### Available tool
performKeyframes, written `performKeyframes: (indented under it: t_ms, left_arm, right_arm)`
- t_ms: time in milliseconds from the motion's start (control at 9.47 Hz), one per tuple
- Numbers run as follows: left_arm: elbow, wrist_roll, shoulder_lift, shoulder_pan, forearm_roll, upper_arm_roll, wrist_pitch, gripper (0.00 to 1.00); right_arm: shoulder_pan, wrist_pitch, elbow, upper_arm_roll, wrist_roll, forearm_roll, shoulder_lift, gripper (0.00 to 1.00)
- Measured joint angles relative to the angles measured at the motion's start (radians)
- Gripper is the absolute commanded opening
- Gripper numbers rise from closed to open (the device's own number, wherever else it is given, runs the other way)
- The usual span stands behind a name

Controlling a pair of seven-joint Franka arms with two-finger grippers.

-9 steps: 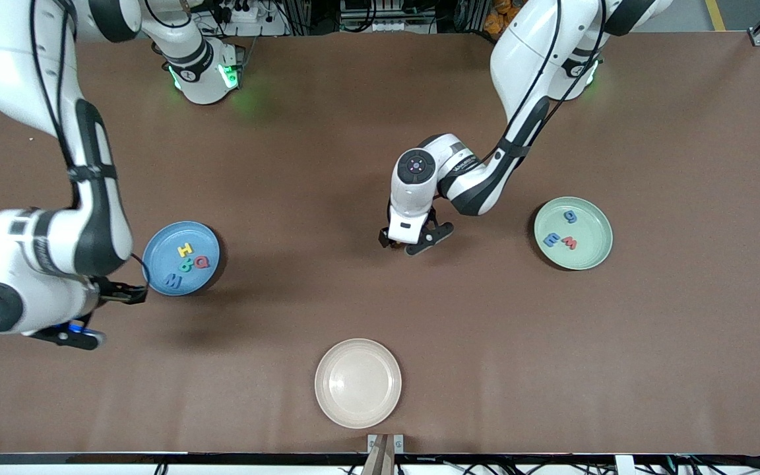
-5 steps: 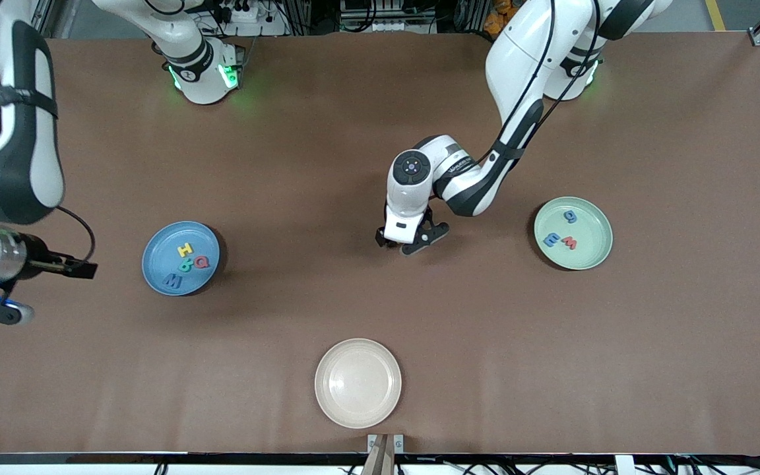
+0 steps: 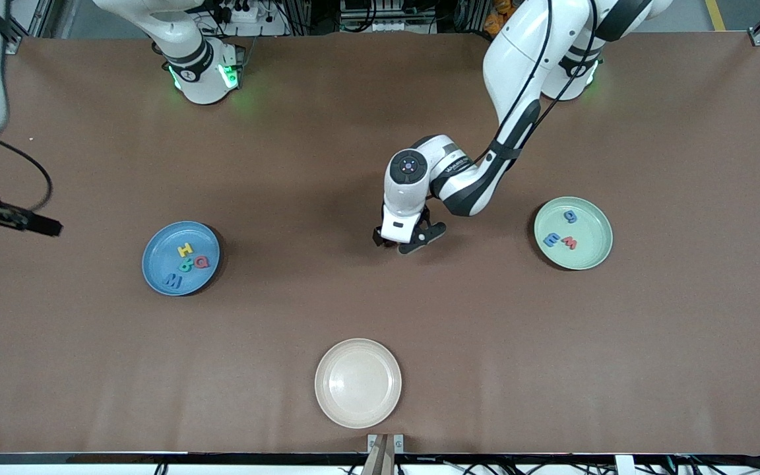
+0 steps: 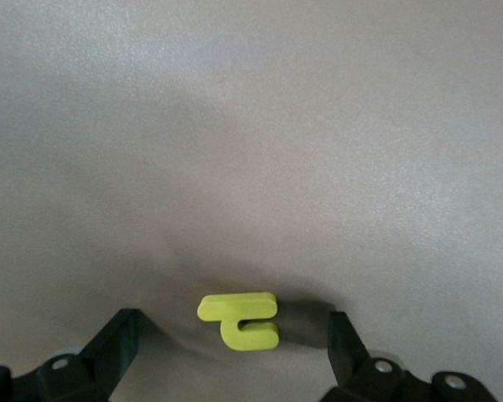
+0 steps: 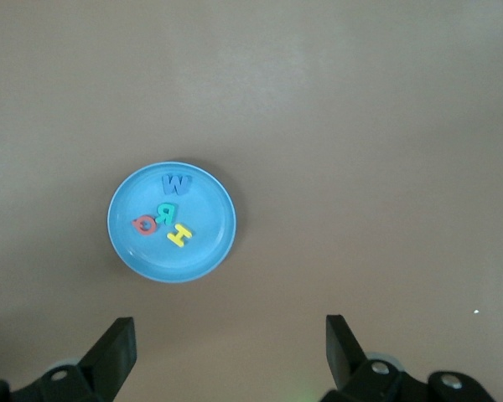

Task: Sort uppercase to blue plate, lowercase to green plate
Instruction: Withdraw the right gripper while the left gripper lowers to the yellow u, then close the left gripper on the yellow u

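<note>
- Front view, blue plate (image 3: 156,264): toward the right arm's end of the table; holds all four uppercase letters: yellow H (image 3: 185,250), teal-green R-like letter (image 3: 185,265), red Q (image 3: 202,262), blue M (image 3: 172,281).
- Green plate (image 3: 591,254): toward the left arm's end; holds blue g (image 3: 570,216), blue m (image 3: 551,240), red w (image 3: 569,243).
- Yellow lowercase letter (image 4: 239,317): last unsorted piece, flat on the bare table (image 3: 380,132), between the two plates.
- Left gripper (image 3: 401,245): low over that letter, jaws spread wide, one finger on either side, neither touching it.
- Right gripper (image 5: 226,352): high up toward the right arm's end, fingers apart, holding nothing; this arm is still rising and drawing back.
- Cream plate (image 3: 357,382): nearest the camera, nothing on it.
- Handling, judged: foam, so very light, soft and slightly springy, not fragile. Best pinched across its thick stem, fingertips almost at the table, with modest squeeze; a thin flat piece may tip or slip.
</note>
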Motion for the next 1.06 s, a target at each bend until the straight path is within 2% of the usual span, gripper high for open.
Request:
performKeyframes:
  t_ms: [211, 422, 739, 1056]
  left_arm:
    - [0.002, 0.001, 0.000, 0.000, 0.001, 0.001, 0.000, 1.00]
    - [0.003, 0.003, 0.000, 0.000, 0.004, 0.004, -0.001, 1.00]
    - [0.025, 0.012, 0.000, 0.000, 0.010, 0.007, -0.046, 1.00]
    - [0.034, 0.012, 0.000, -0.001, 0.010, 0.007, -0.054, 1.00]
  right_arm:
    - [-0.008, -0.008, -0.038, 0.001, -0.030, 0.000, -0.059, 1.00]
    - [-0.007, -0.022, -0.039, 0.006, -0.066, 0.003, -0.053, 1.00]
    - [-0.007, 0.002, -0.035, 0.002, -0.116, 0.080, -0.055, 1.00]
    - [-0.009, 0.073, -0.042, -0.001, -0.299, 0.109, -0.080, 1.00]
